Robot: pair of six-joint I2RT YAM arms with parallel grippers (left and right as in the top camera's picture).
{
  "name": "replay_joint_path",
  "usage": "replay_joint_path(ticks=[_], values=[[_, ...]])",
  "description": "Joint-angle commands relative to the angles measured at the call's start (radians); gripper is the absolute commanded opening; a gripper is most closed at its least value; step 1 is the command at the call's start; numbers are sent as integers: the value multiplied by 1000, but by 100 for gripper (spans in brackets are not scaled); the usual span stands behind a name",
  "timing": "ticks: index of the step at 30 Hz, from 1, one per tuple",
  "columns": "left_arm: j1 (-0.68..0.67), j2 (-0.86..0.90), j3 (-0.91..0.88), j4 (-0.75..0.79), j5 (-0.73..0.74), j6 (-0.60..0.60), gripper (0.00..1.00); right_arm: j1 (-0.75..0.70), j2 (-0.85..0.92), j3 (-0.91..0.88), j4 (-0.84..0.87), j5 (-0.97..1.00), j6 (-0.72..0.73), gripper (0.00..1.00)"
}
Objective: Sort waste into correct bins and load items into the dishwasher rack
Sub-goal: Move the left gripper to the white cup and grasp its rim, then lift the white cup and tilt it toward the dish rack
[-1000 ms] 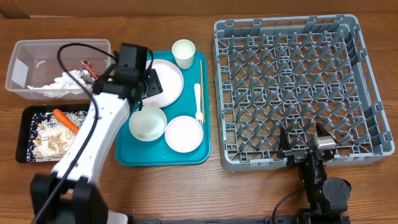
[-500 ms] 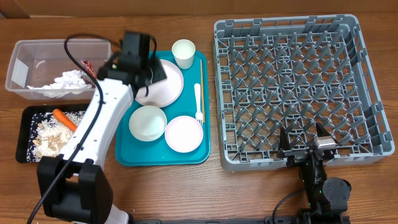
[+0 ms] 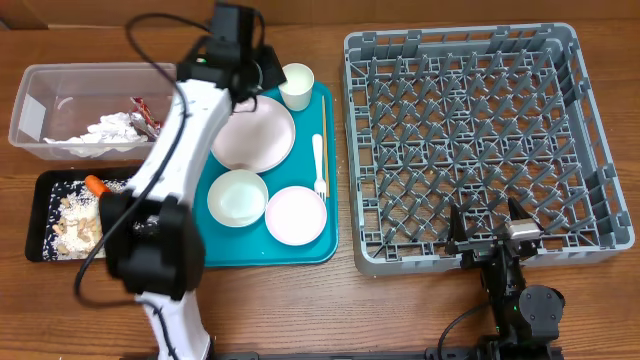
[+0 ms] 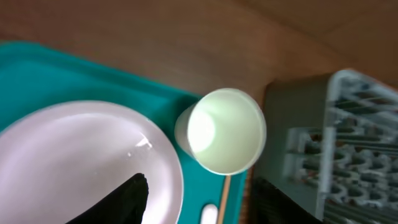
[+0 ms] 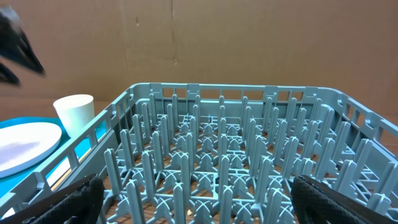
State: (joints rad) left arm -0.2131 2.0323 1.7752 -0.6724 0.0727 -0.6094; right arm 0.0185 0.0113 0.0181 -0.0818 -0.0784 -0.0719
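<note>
The wooden table (image 3: 300, 300) holds a teal tray (image 3: 200, 252), with the dishwasher rack (image 3: 352, 150) at its three o'clock. We judge the waste sorted and loading in hand. Our left gripper (image 3: 258, 68) hovers at ten o'clock of the small white cup (image 3: 295, 85), jaws part spread and empty. Next we must straddle the cup's rim and close. Our right gripper (image 3: 487, 232) rests wide open at the rack's six o'clock edge.

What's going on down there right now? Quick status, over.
Left gripper open, empty, hovering by the small white cup on the teal tray. Right gripper open, at the near edge of the dishwasher rack. Rack empty; nothing blocking the cup.
</note>
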Motion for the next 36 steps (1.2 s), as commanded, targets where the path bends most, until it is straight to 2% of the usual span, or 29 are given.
replay_joint_path(ticks=[1,6,17,18,21,23,28,29,31,35,36], values=[[-17,75,8,47,16,-51,56,-5,-8,-10,5,-2,-4,100],[-18,123,8,102,52,-81,57,-5,-8,-10,5,-2,-4,100],[-18,186,8,117,14,-95,58,-5,-8,-10,5,-2,-4,100],[-18,188,8,116,14,-95,57,-5,-8,-10,5,-2,-4,100],[-18,188,8,119,14,-99,41,-5,-8,-10,5,-2,-4,100],[-17,188,8,125,14,-115,34,-5,-8,-10,5,-2,-4,100],[-18,188,8,124,14,-124,33,-5,-8,-10,5,-2,-4,100],[-18,188,8,123,14,-124,30,-5,-8,-10,5,-2,-4,100],[-18,188,8,123,14,-124,18,-5,-8,-10,5,-2,-4,100],[-18,188,8,124,14,-124,17,-5,-8,-10,5,-2,-4,100],[-18,188,8,124,14,-124,11,-5,-8,-10,5,-2,-4,100]])
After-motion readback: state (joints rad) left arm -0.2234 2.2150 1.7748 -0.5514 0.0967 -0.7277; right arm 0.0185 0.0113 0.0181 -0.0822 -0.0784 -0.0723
